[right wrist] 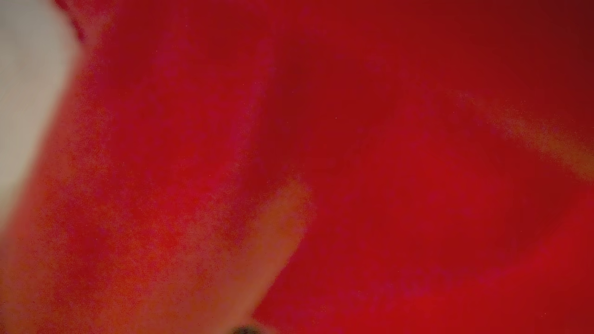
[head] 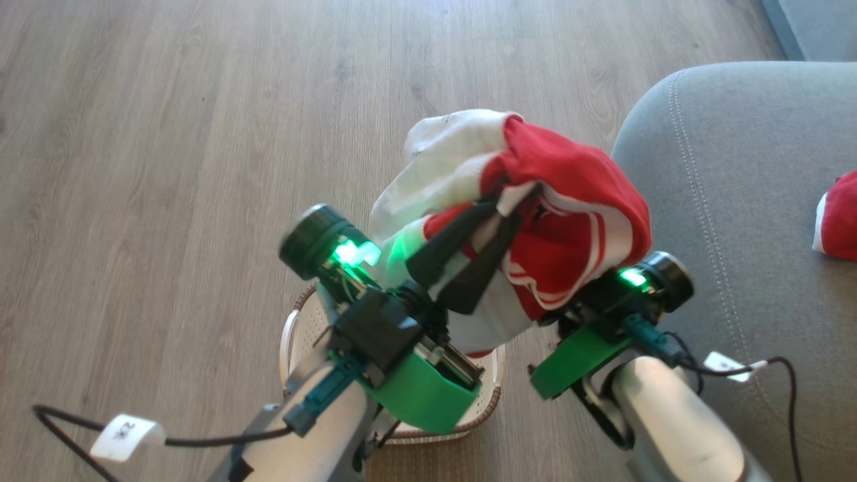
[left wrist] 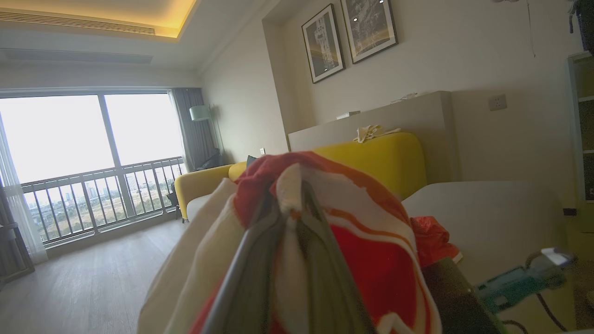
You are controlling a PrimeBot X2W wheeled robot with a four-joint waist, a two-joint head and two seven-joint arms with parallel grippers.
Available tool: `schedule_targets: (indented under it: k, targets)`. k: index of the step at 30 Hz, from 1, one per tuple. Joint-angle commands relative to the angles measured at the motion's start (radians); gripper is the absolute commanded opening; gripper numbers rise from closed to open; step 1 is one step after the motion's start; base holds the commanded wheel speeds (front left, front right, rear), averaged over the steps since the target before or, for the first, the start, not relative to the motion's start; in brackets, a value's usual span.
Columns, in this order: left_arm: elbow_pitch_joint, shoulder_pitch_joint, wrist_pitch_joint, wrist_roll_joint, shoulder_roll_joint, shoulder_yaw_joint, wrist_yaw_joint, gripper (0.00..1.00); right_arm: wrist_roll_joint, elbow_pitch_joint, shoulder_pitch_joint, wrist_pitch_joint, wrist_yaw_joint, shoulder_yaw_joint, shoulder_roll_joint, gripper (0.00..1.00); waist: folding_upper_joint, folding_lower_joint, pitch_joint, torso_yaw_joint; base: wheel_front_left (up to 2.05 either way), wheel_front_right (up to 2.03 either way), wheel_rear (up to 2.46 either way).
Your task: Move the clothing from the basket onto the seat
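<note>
Fingers [head: 455, 234] of left gripper [head: 514, 199]: clamping tight on a white-striped fold of the clothing [head: 569, 174], the red-and-white bundle hanging above the basket [head: 494, 400]. Right gripper [head: 602, 294]: fingers lying buried under red fabric; grip not discernible. Seat [head: 736, 167]: grey cushion, sitting just beside the bundle, carrying another red garment [head: 837, 214]. Floor [head: 167, 134]: pale wood planks running beneath. Room: yellow sofa [left wrist: 385, 157], balcony window [left wrist: 93, 139], framed pictures [left wrist: 348, 37] showing beyond.

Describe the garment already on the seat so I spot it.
Find the grey seat on the head view's right. At the picture's edge sits a small red piece with white trim, resting free, unlike the bundle the left gripper pinches.
</note>
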Motion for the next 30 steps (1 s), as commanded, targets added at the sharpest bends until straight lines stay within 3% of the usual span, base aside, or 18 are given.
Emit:
schedule_targets:
  k: [1,16,30]
  targets:
    - [-0.037,-0.04,-0.004,0.002,-0.001,0.05,0.007,0.0,0.007,-0.039,-0.036,-0.006,0.007,-0.012,0.018,0.0,0.0,0.0,0.003,-0.001,0.0,0.0,0.0]
    - [0.065,-0.007,-0.004,0.025,-0.001,0.133,-0.028,0.0,0.073,-0.12,-0.029,-0.006,0.007,-0.211,0.045,0.0,0.0,0.0,0.011,-0.013,0.0,0.0,0.0]
    - [0.204,0.025,-0.004,0.018,-0.001,0.109,-0.087,0.0,0.206,-0.142,-0.039,-0.006,0.007,-0.213,0.047,0.0,0.0,0.0,0.01,-0.011,0.0,0.0,0.0]
